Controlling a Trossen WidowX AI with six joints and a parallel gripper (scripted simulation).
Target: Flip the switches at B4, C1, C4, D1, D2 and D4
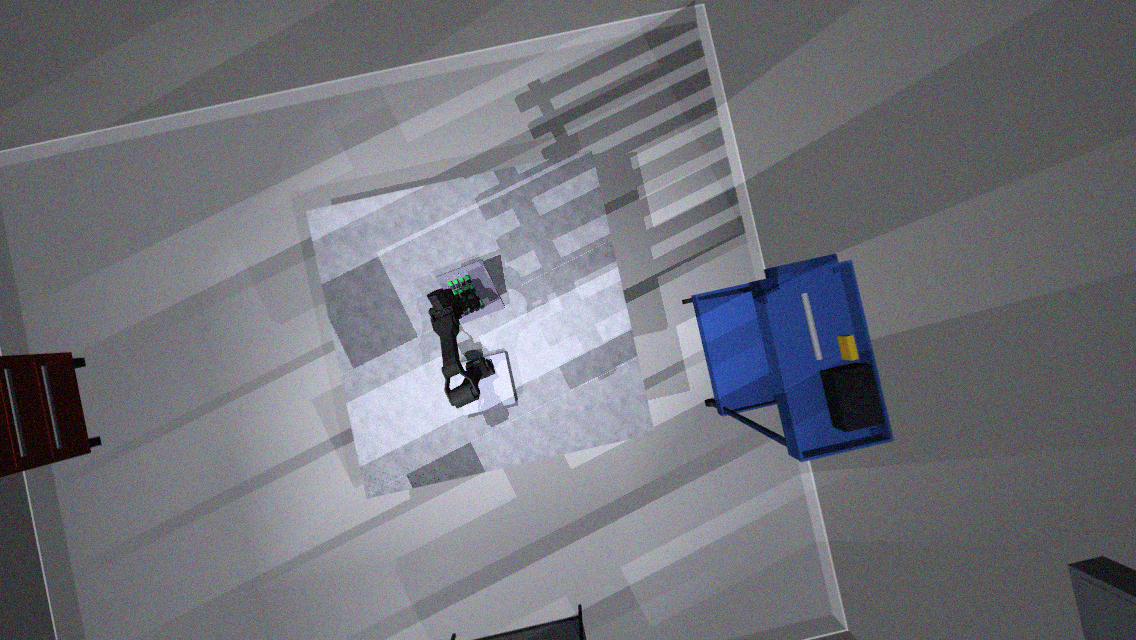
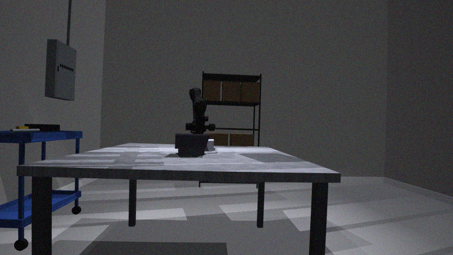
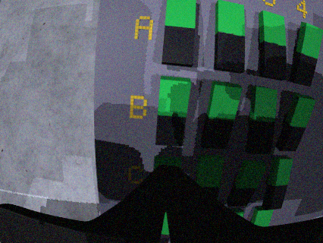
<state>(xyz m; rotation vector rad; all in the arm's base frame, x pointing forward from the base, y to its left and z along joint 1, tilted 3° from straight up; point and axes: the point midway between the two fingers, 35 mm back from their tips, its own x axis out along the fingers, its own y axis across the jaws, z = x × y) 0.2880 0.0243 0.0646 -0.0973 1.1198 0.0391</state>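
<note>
A black robot arm (image 1: 448,345) (image 2: 199,109) reaches over a switch panel (image 1: 491,290) (image 2: 191,144) (image 3: 121,87) on a speckled gray table (image 1: 556,429) (image 2: 177,175), its gripper (image 3: 167,173) at the panel's lower rows, fingers pressed together with nothing between them; green-and-black rocker switches, among them B4 (image 3: 297,121) and C4 (image 3: 279,182), line the lettered rows, while a blue cart (image 1: 783,397) (image 2: 57,136) stands beside the table

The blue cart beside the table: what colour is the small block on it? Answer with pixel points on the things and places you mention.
Yellow (image 1: 848,347) (image 2: 22,127); the top view shows it best.
</note>
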